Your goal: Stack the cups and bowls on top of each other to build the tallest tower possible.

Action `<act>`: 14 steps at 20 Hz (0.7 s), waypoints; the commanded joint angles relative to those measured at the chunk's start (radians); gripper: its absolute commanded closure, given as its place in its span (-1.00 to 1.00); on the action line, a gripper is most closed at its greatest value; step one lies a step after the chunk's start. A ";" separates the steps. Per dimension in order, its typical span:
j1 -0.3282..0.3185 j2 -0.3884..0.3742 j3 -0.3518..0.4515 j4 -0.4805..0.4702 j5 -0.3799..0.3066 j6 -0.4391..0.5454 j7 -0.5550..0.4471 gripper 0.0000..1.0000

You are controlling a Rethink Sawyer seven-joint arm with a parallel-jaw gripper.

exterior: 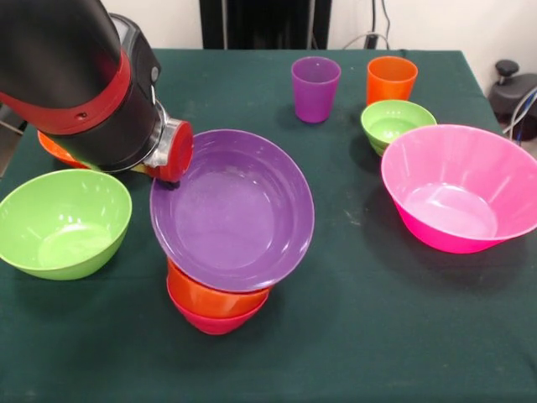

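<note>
Dark green cloth covers the bench (369, 336) you are looking across, with a pale wall and black stand behind it. Take the purple bowl (231, 210) as your landmark: it sits tilted, its open face turned toward you and up, resting on the small orange bowl (214, 298), which is nested in the small red-magenta bowl (214, 321). Those two form the base of the tower just below the purple bowl, near the bench's front edge.

Your arm (80, 80) comes in from the upper left of the purple bowl, and its tool (172, 155) is at that bowl's upper left rim. You can see a red part against the rim, but you cannot tell whether the tool is wide, narrow or gripping the rim, as the arm's body hides it.

Left of the purple bowl stands the large lime green bowl (63, 222), upright. Behind that, mostly hidden under the arm, an orange bowl (54, 149) shows only a sliver. Behind the purple bowl, to the right, stands the purple cup (315, 88), and further right the orange cup (391, 80). Just in front of the orange cup sits the small green bowl (396, 124), touching or nearly touching the huge pink bowl (461, 189), which stands well right of the purple bowl.
</note>
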 commanded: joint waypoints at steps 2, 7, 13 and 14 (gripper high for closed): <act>0.026 -0.033 0.046 0.010 -0.037 0.080 -0.256 1.00; 0.019 -0.042 0.041 0.027 -0.031 0.074 -0.259 1.00; 0.003 -0.063 0.022 0.068 -0.018 0.046 -0.260 1.00; 0.002 -0.061 0.023 0.069 -0.016 0.041 -0.259 1.00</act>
